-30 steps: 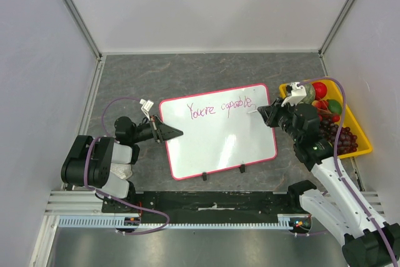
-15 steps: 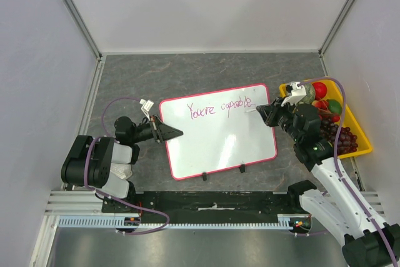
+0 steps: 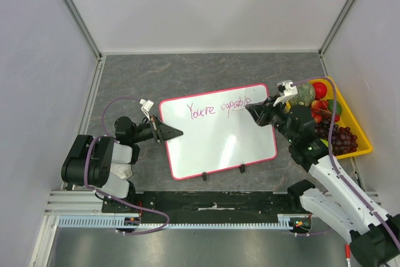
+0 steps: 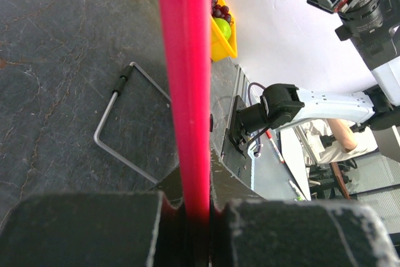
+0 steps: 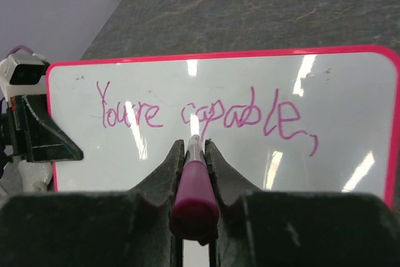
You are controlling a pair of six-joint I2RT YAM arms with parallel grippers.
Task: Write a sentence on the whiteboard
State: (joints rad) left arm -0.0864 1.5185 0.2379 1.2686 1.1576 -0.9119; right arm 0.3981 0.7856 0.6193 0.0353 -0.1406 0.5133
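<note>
On the left side of the table (image 3: 187,73), the left gripper (image 3: 175,133) lies low and level. Its fingers (image 4: 94,229) pinch the pink-red edge of the whiteboard (image 3: 219,148) from both faces. It has not shifted over the last second, and it serves as the clamp that steadies the writing surface. The whiteboard stands propped up in the middle of the table, slightly skewed, with its two black clips on the long edge nearest the arm bases. In front of its far right part the right gripper (image 3: 251,110) holds a magenta-ended marker (image 5: 194,186), fingers closed tight on the barrel and tip aimed at the board. This is the one change. A second ago the gripper stood at the board's right edge, just past the last letter; now it has swung inward in front of the written line. The wrist view places the tip below the first letters of "capable"; whether it touches the surface cannot be told. The sentence (image 5: 206,115) so far reads "You're capable," in one line along the top edge, comma in place. Judged from this, the first line is finished and the marker is being carried back to open a second line below it. Farther right, a yellow tray (image 3: 364,147) of fruit (image 3: 340,137) stands just beside the board.
</note>
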